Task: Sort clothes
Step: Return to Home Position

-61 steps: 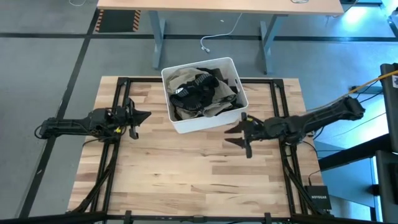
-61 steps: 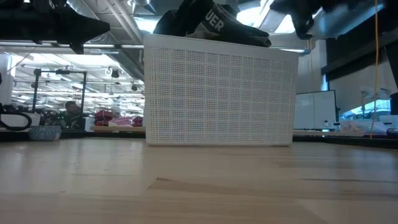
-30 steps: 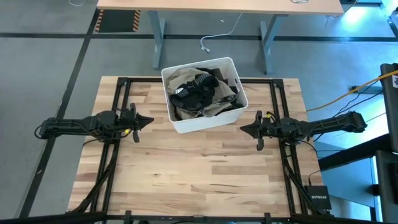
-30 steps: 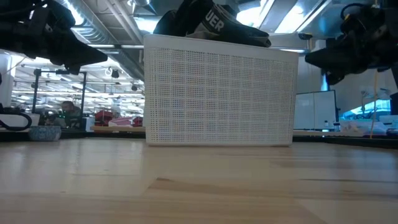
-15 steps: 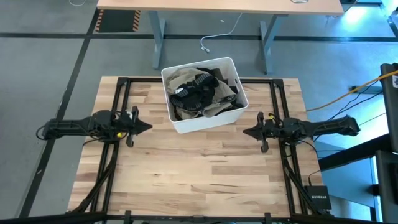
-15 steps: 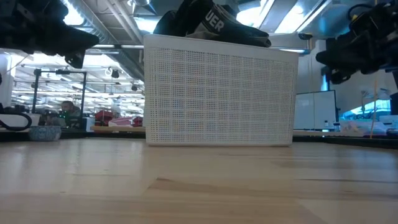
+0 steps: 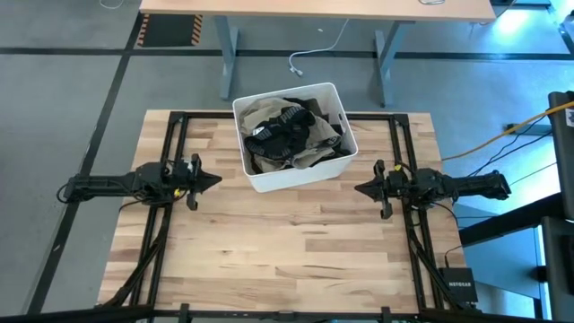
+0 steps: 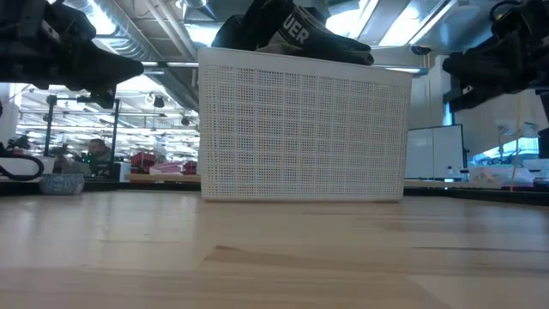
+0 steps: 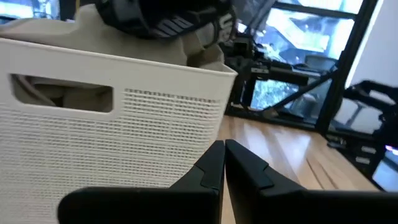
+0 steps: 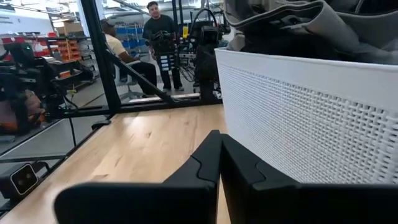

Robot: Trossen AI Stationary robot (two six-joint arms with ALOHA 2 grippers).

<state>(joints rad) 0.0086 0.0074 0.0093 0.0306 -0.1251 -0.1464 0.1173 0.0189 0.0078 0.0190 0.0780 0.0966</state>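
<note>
The clothes [image 7: 291, 133], black and beige-tan pieces heaped together, lie in a white perforated bin [image 7: 296, 175] at the table's far middle; they rise above its rim in the low view [image 8: 292, 30]. My left gripper [image 7: 215, 179] is shut and empty, left of the bin, above the table. My right gripper [image 7: 359, 189] is shut and empty, right of the bin. The shut fingertips show in the left wrist view [image 9: 224, 149] and the right wrist view [image 10: 219, 140].
Black rails [image 7: 166, 233] run along the table's left and right sides. Bare wooden tabletop [image 7: 287, 251] spreads in front of the bin. A desk [image 7: 305, 9] stands beyond the far edge. People [image 10: 158, 37] stand in the room beyond the table.
My right gripper has drawn back from the bin toward the table's right edge, its arm folding in. My left gripper has shifted slightly near the left rail. The clothes and the bin have stayed still.
</note>
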